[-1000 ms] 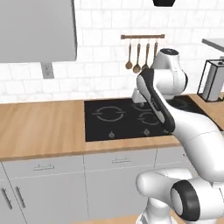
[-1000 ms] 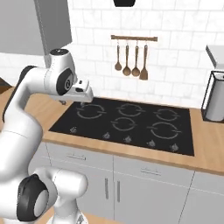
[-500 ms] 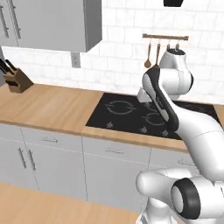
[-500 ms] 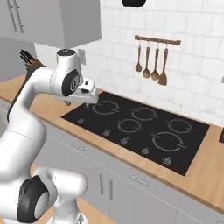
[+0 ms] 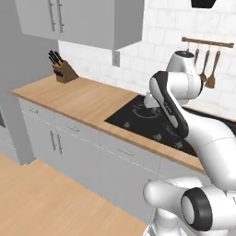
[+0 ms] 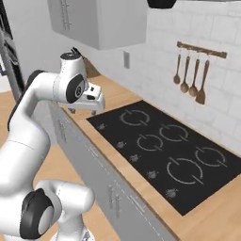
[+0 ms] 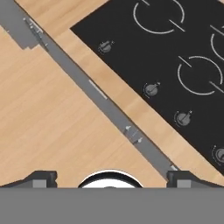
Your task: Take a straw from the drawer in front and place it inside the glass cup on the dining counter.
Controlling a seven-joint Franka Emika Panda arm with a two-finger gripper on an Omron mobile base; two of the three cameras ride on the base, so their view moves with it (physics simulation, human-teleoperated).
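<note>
Pincer [image 7: 109, 177] spread, empty, above the counter [image 5: 87, 99] edge beside the cooktop [image 6: 174, 155]. Search step; next, locate the straw drawer.

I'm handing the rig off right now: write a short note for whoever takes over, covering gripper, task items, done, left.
Gripper: open, holding nothing, raised above the front edge of the wood worktop, beside the black cooktop.
Job's things: light-grey drawer fronts with small metal bar handles run below the worktop, all shut. No straw, glass cup or dining counter can be made out from here.
Done: nothing that can be seen.
Left: open the drawer, take a straw, find the dining counter, put the straw in the glass.
</note>
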